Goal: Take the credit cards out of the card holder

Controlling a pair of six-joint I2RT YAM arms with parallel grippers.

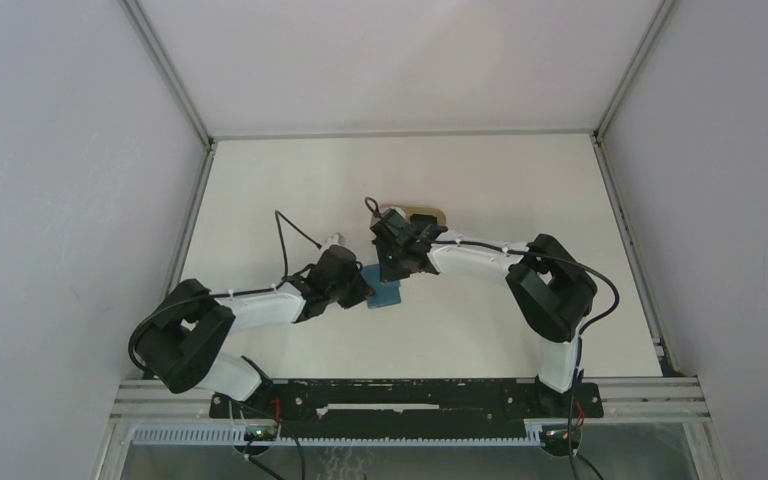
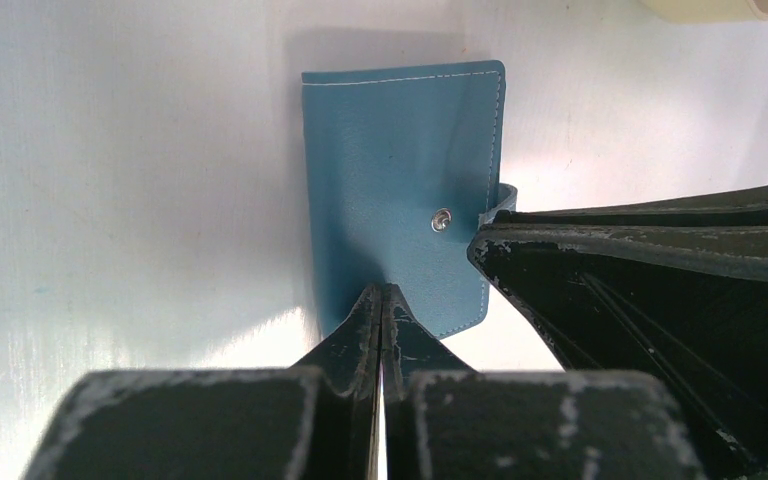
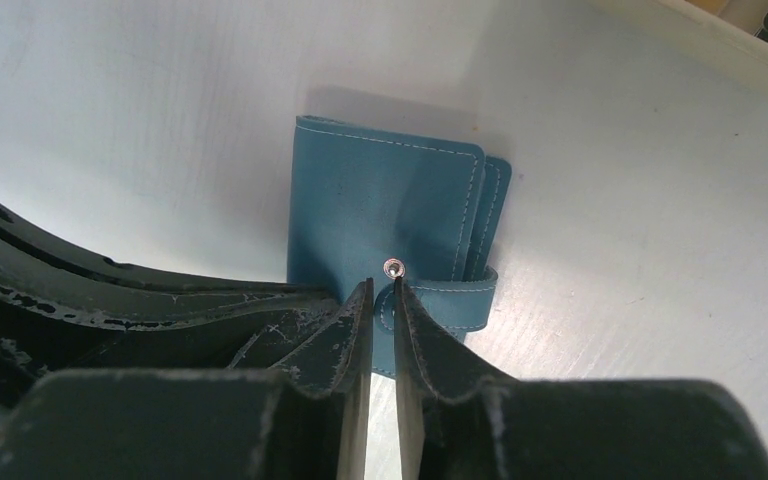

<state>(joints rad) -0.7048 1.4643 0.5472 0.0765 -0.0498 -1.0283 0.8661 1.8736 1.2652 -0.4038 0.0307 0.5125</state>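
Observation:
The teal card holder (image 1: 386, 295) lies folded shut on the white table, between the two arms. In the left wrist view my left gripper (image 2: 381, 296) is shut with nothing between its fingers. Its tips rest on the near edge of the card holder (image 2: 400, 160). My right gripper (image 3: 383, 290) comes in from the other side, its jaws drawn narrow around the end of the snap tab (image 3: 450, 300), just below the metal snap (image 3: 392, 267). The same right finger (image 2: 520, 260) shows against the tab in the left wrist view. The credit cards are hidden.
A beige oval tray (image 1: 430, 214) sits just behind the right gripper (image 1: 393, 262) and shows at the top edge of both wrist views (image 2: 710, 8). Grey enclosure walls and metal rails border the table on all sides.

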